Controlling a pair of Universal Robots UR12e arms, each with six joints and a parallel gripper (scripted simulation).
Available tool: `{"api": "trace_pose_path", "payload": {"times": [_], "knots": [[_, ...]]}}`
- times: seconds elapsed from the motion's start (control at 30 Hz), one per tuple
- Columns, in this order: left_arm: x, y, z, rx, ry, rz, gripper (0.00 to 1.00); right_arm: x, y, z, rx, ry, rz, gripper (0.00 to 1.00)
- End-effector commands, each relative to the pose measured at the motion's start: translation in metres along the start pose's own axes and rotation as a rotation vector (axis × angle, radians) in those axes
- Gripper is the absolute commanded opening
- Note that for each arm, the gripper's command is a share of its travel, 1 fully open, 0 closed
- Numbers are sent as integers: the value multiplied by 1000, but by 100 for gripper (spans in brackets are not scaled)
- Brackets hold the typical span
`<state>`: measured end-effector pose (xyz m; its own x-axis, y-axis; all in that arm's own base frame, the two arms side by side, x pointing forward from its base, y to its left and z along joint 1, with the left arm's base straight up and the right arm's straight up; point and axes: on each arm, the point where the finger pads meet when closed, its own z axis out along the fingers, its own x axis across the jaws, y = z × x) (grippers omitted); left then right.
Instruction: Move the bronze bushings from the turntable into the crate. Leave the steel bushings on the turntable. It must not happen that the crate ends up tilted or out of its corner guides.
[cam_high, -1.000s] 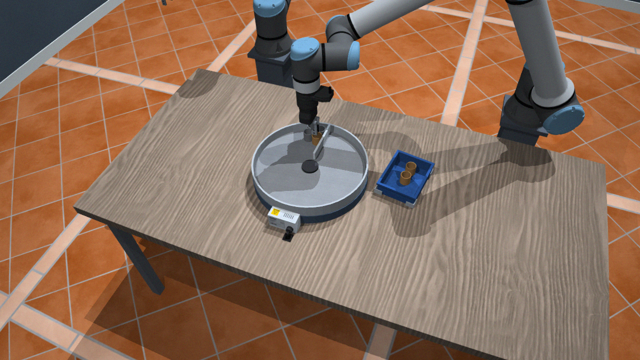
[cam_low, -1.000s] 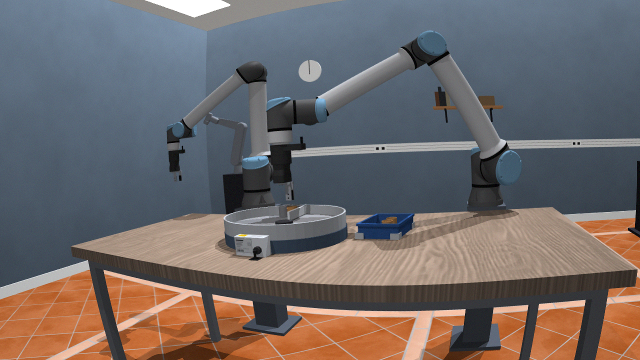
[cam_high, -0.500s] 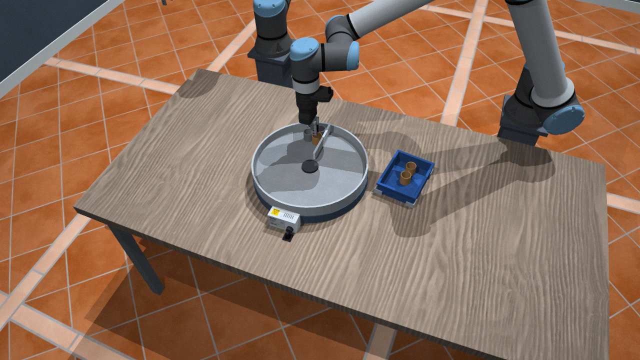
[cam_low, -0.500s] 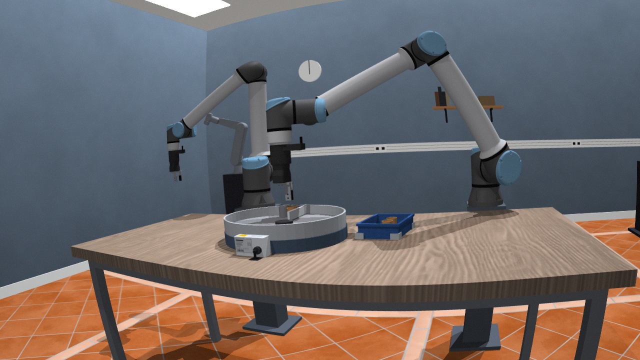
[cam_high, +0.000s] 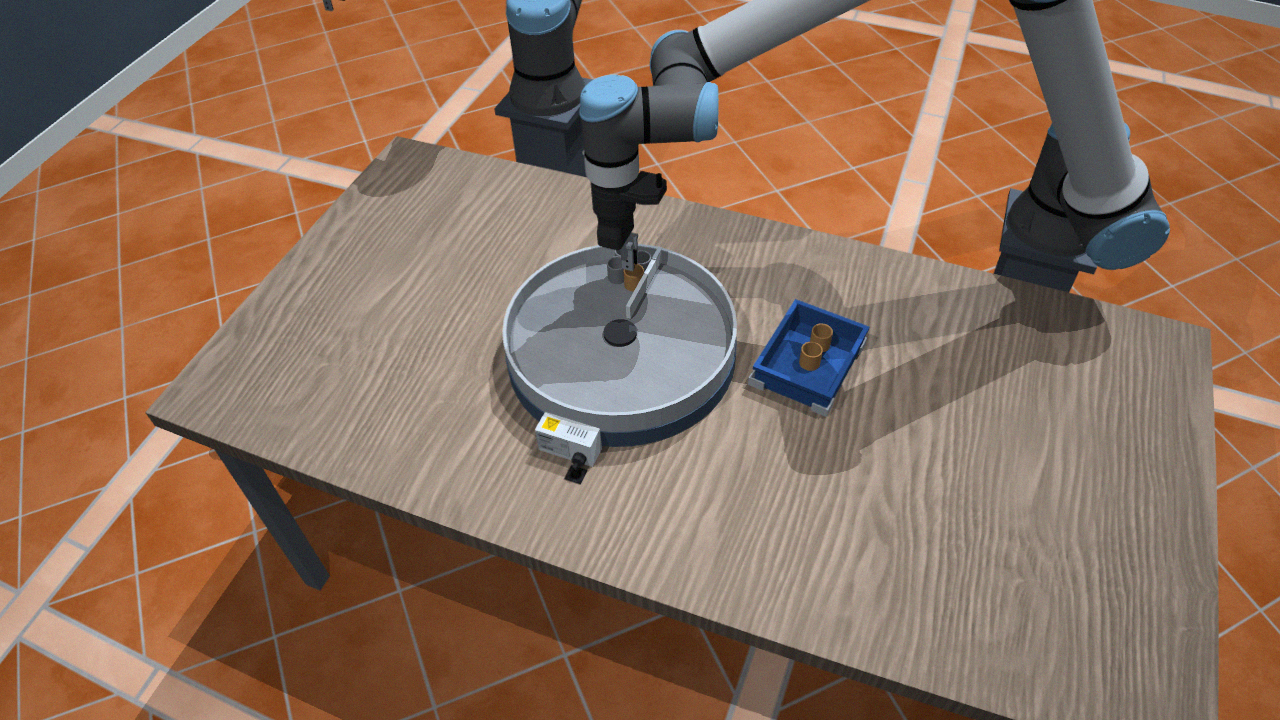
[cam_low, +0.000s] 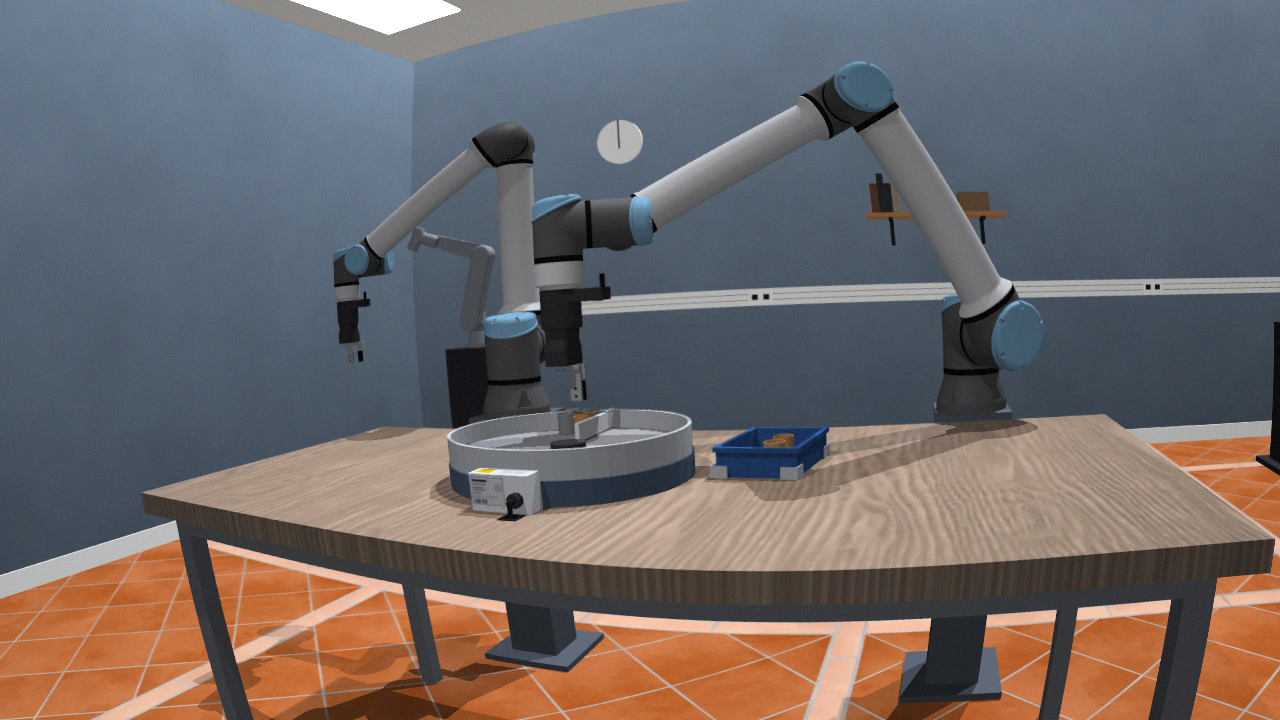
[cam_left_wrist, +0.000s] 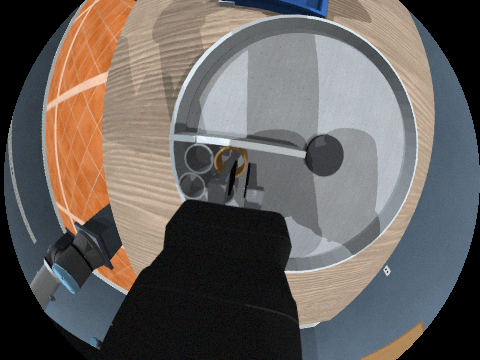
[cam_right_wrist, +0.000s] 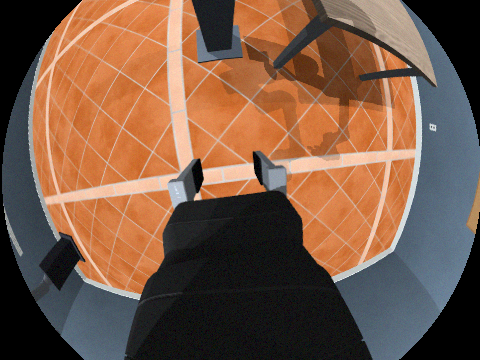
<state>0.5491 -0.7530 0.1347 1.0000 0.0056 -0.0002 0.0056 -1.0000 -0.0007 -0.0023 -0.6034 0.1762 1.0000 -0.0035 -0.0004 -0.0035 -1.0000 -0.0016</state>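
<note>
Turntable (cam_high: 733, 358) (cam_low: 572, 461) (cam_left_wrist: 416, 150): rim encircles floor, blocking low sideways passage. Left gripper (cam_high: 631, 265) (cam_low: 578, 395) (cam_left_wrist: 240, 178) above bushing cluster near surface's (cam_high: 1029, 501) (cam_low: 895, 528) (cam_left_wrist: 145, 115) arm-side long edge. Divider (cam_high: 643, 286) (cam_low: 594, 425) (cam_left_wrist: 265, 147) walls off cluster's one side; steel bushings (cam_high: 616, 270) (cam_left_wrist: 199, 159) crowd rim. Low hub (cam_high: 619, 333) (cam_low: 567, 444) (cam_left_wrist: 324, 155) mid-turntable; broad free floor toward opposite long edge. Crate (cam_high: 792, 387) (cam_low: 759, 462) (cam_left_wrist: 300, 7): open top, room around two central bushings.
</note>
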Motion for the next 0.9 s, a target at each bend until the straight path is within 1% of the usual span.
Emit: {"api": "trace_pose_path", "payload": {"times": [0.0,0.33,0.4,0.5,0.57,0.63,0.87], "knots": [[0,1,-2,-2,1,0,36,0,1,-1,-2,0,0,100],[0,1,-1,-2,1,0,36,0,1,-1,-2,0,0,100],[0,1,3,-2,1,0,36,0,1,-1,-2,0,0,100],[0,1,16,-2,1,0,36,0,1,-1,-2,0,0,100],[0,1,16,-2,1,0,36,0,1,-1,-2,0,0,100],[0,1,20,-2,1,0,36,0,1,-1,-2,0,0,100],[0,1,20,-2,1,0,36,0,1,-1,-2,0,0,100]]}}
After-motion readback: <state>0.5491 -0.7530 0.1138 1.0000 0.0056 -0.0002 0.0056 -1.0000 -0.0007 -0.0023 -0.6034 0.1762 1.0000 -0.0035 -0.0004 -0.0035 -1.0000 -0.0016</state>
